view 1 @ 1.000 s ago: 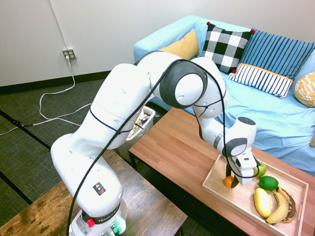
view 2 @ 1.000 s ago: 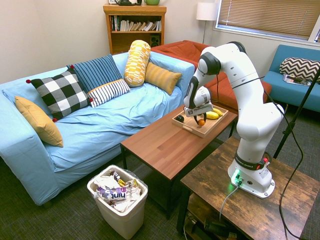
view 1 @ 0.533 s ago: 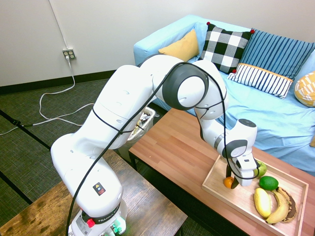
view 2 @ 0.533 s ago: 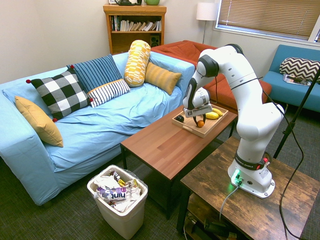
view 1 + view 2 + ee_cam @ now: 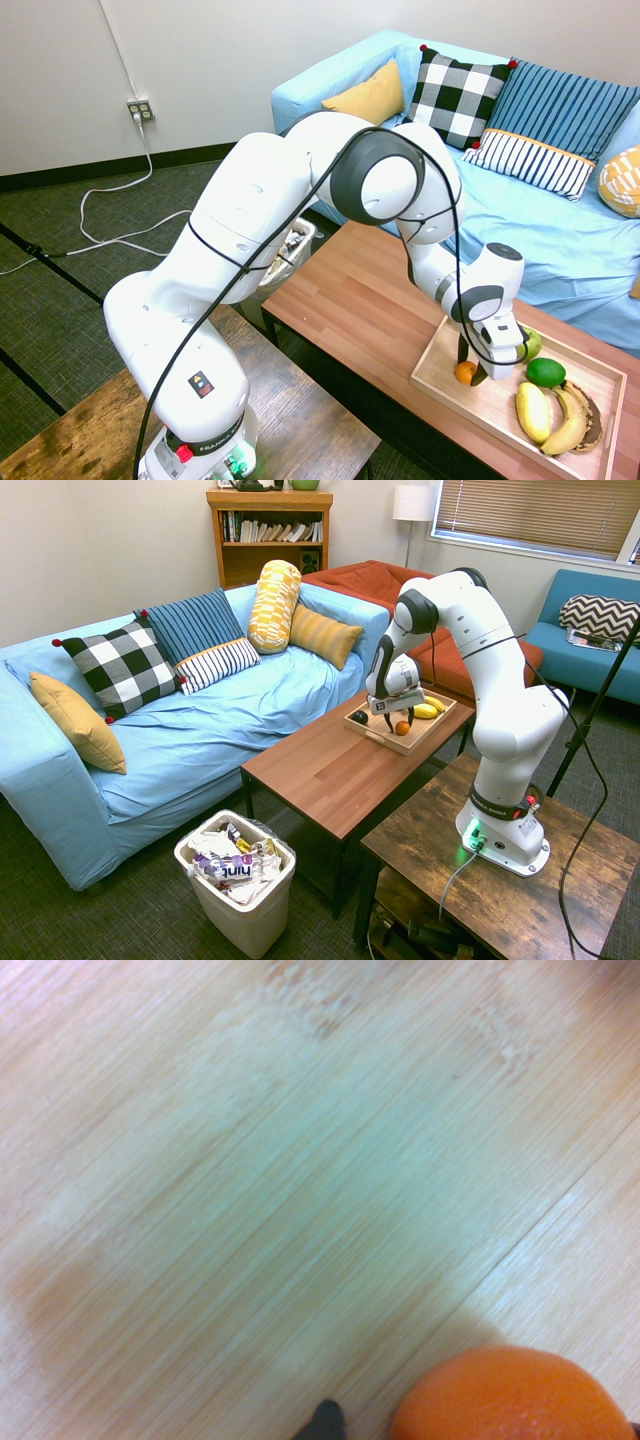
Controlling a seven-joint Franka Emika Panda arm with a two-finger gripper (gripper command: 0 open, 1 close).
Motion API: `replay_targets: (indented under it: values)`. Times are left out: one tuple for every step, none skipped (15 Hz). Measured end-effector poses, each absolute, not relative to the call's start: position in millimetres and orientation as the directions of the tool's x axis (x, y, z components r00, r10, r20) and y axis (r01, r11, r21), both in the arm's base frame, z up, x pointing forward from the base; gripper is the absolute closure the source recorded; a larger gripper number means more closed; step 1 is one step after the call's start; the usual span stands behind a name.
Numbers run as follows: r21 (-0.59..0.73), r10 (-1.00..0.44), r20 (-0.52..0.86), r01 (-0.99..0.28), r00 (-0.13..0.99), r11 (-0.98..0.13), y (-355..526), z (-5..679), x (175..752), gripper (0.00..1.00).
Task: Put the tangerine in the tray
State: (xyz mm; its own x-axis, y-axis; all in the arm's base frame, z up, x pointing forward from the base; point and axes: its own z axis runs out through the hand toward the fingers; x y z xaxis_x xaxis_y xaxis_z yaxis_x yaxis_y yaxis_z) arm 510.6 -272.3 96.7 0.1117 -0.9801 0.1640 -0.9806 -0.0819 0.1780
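Tangerine (image 5: pixel 402 728) sits in the tray (image 5: pixel 437 376), low between the fingers of the gripper (image 5: pixel 400 724), near the rim and apart from the bananas (image 5: pixel 570 420). What has just changed is the grip: the jaws, closer about the fruit half a second ago, now stand partway apart, seemingly holding nothing, though a light touch on one side is hard to rule out at this size. The placing looks all but done; a straight lift, without nudging the fruit, should finish it.

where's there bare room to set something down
The brown table is bare from its trash-can end up to the tray. It's crowded in the tray, around the gripper, tangerine, lime and bananas.
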Motion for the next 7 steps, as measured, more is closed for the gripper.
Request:
replay_targets:
  values:
    - [0.171, -0.980, 0.167, -0.982, 0.112, -0.083, -273, 101, 512, 0.00]
    - [0.159, -0.979, 0.172, -0.984, 0.110, -0.082, -276, 108, 514, 0.00]
    - [0.142, -0.978, 0.179, -0.987, 0.106, -0.081, -279, 119, 517, 0.00]
    - [0.127, -0.977, 0.189, -0.989, 0.103, -0.080, -282, 132, 519, 0.00]
    - [0.112, -0.975, 0.200, -0.991, 0.100, -0.079, -285, 145, 521, 0.00]
    - [0.099, -0.972, 0.210, -0.992, 0.100, -0.081, -286, 161, 523, 0.00]
    - [0.087, -0.971, 0.218, -0.993, 0.103, -0.085, -285, 176, 525, 0.00]
